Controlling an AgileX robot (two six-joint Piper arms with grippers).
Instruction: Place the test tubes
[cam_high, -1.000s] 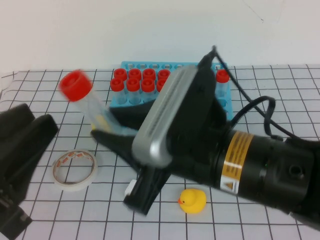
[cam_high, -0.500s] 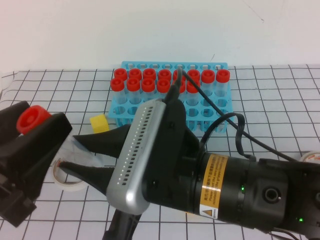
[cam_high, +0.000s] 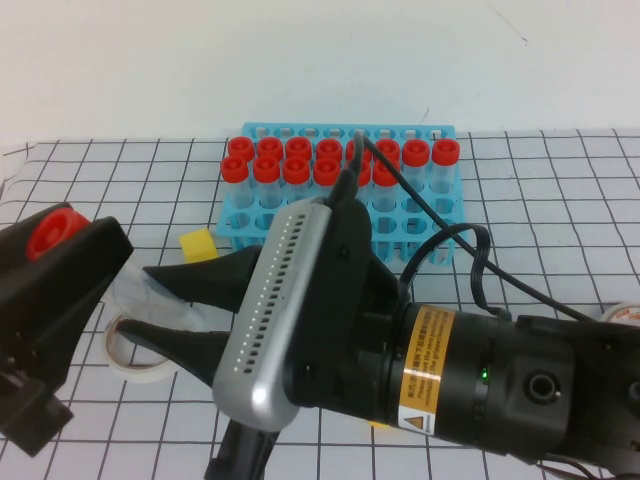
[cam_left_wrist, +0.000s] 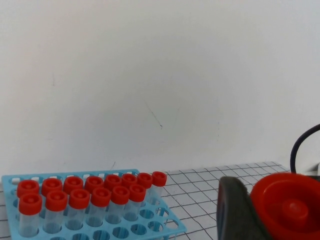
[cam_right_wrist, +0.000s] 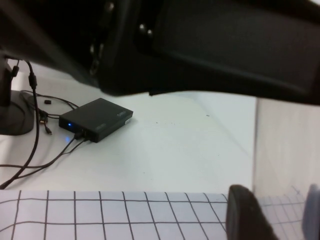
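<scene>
- Left gripper (cam_high: 62, 262) hung at the near left above the worktop (cam_high: 560, 200), jaws clenched on the test tube (cam_high: 55, 232) close under its red cap. The cap stuck out clear, probably to leave the lower end free for seating.
- The tube's clear body slanted toward the right gripper (cam_high: 142, 302), which filled the near centre and pointed left. Could not tell whether it had hold. Read as a hand-over between arms.
- Blue rack (cam_high: 440, 215) stood far centre, its 2 far rows nearly full of capped tubes. Nearer holes stood empty, the likely destination.
- Tape roll (cam_high: 125, 365) and yellow block (cam_high: 198, 244) lay at the left, untouched.
</scene>
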